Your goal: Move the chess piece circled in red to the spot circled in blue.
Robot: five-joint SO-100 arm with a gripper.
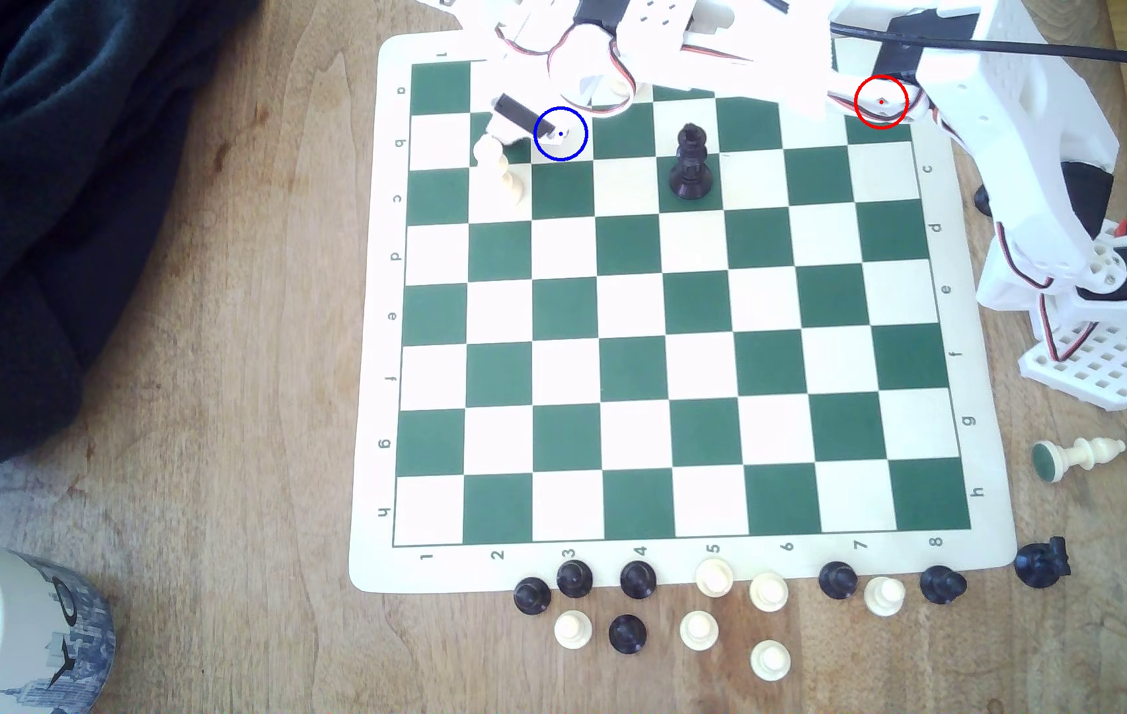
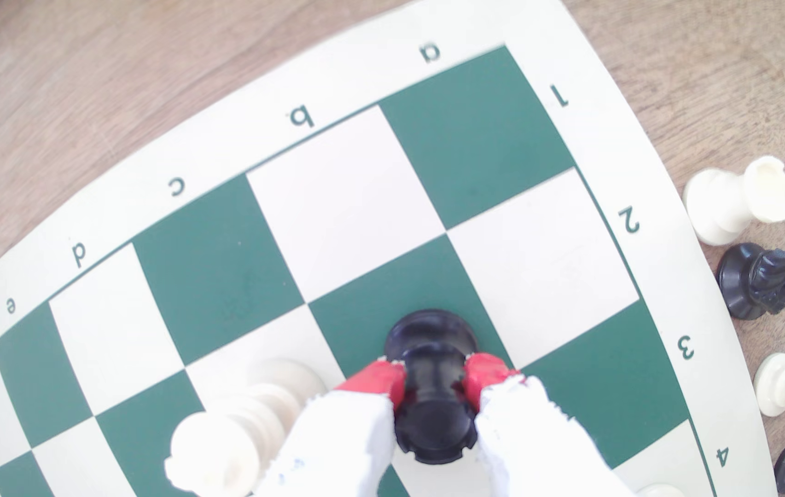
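Here, on the exterior view's left, a dark cloth (image 1: 31,206) lies on the wooden surface (image 1: 203,412) beside the board (image 1: 677,302). In the wrist view a white piece (image 2: 242,425) stands just beside the hand (image 2: 434,384), whose red-tipped fingers (image 2: 381,380) are clamped on the black rook (image 2: 433,387), near the blue-ringed spot (image 1: 561,134). A careless release could tip the rook or nudge its white neighbour, which stands so close.
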